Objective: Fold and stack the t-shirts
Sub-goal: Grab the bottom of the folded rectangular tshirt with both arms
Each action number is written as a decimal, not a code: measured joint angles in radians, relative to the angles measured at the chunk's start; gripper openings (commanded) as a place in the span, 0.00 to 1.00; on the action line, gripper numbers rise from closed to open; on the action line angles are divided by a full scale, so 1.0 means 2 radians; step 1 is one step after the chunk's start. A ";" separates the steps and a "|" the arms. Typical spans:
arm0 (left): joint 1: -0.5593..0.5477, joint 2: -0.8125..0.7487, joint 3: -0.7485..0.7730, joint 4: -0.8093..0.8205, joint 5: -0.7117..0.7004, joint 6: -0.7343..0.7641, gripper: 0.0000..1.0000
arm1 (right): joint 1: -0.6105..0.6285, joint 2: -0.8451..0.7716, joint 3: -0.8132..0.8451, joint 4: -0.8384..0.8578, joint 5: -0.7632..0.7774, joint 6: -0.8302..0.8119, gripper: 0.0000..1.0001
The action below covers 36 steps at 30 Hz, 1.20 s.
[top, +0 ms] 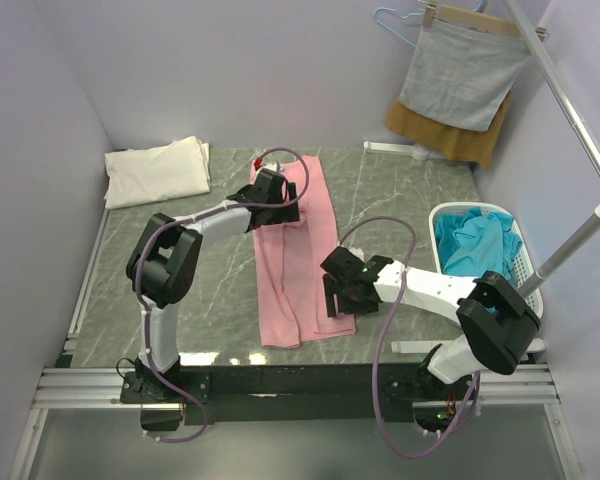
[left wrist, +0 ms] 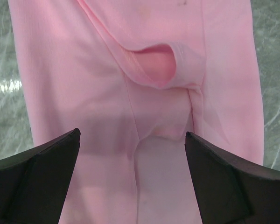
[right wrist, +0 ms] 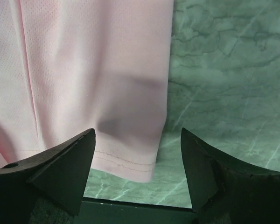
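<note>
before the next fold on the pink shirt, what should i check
1. Left claw open and empty over the pink shirt: ok.
2. Right claw open, near hem corner between its jaws: ok.
3. Shirt lying as one long strip: ok.
4. Cloth under the left claw flat: not ok, a hemmed opening gapes.
5. Claw height above the cloth: cannot tell.
6. Cream shirt folded at the far left corner, a likely stack base: ok.

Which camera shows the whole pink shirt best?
The top camera: it shows the pink shirt end to end, a long strip. The left wrist sees only its middle, the right wrist only a hemmed corner.
</note>
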 measured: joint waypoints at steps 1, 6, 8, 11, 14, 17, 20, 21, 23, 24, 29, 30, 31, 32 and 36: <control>0.002 0.005 0.006 0.000 0.002 0.003 1.00 | 0.000 -0.003 0.001 -0.002 0.002 0.000 0.82; 0.008 0.025 0.020 0.002 0.010 0.011 1.00 | -0.003 -0.053 0.020 -0.001 0.000 -0.016 0.78; 0.008 0.027 0.020 0.002 0.015 0.012 0.99 | -0.009 -0.067 0.039 0.019 -0.021 -0.030 0.75; 0.010 0.028 0.020 0.006 0.018 0.012 1.00 | -0.018 -0.056 0.071 0.059 -0.058 -0.048 0.67; 0.012 0.028 0.020 0.015 0.021 0.012 0.99 | -0.025 -0.013 0.103 0.098 -0.103 -0.065 0.60; 0.017 0.028 0.020 0.022 0.026 0.012 0.99 | -0.028 0.040 0.122 0.130 -0.144 -0.075 0.55; 0.024 0.030 0.020 0.025 0.033 0.012 0.99 | -0.029 0.083 0.136 0.144 -0.178 -0.079 0.54; 0.027 0.030 0.020 0.026 0.035 0.012 0.99 | -0.029 0.095 0.140 0.148 -0.187 -0.079 0.54; 0.032 0.031 0.020 0.026 0.041 0.011 1.00 | -0.029 0.113 0.148 0.152 -0.200 -0.080 0.52; 0.034 0.031 0.020 0.027 0.042 0.011 1.00 | -0.029 0.122 0.154 0.153 -0.206 -0.080 0.52; 0.043 0.036 0.020 0.029 0.049 0.011 0.99 | -0.030 0.159 0.190 0.154 -0.220 -0.083 0.50; 0.043 0.037 0.020 0.028 0.050 0.011 0.99 | -0.030 0.164 0.196 0.153 -0.220 -0.084 0.50; 0.044 0.037 0.020 0.028 0.052 0.011 1.00 | -0.030 0.170 0.202 0.151 -0.220 -0.085 0.49; 0.044 0.038 0.020 0.028 0.054 0.010 0.99 | -0.030 0.176 0.209 0.149 -0.220 -0.087 0.49; 0.045 0.038 0.020 0.028 0.058 0.010 0.99 | -0.030 0.198 0.235 0.136 -0.208 -0.092 0.48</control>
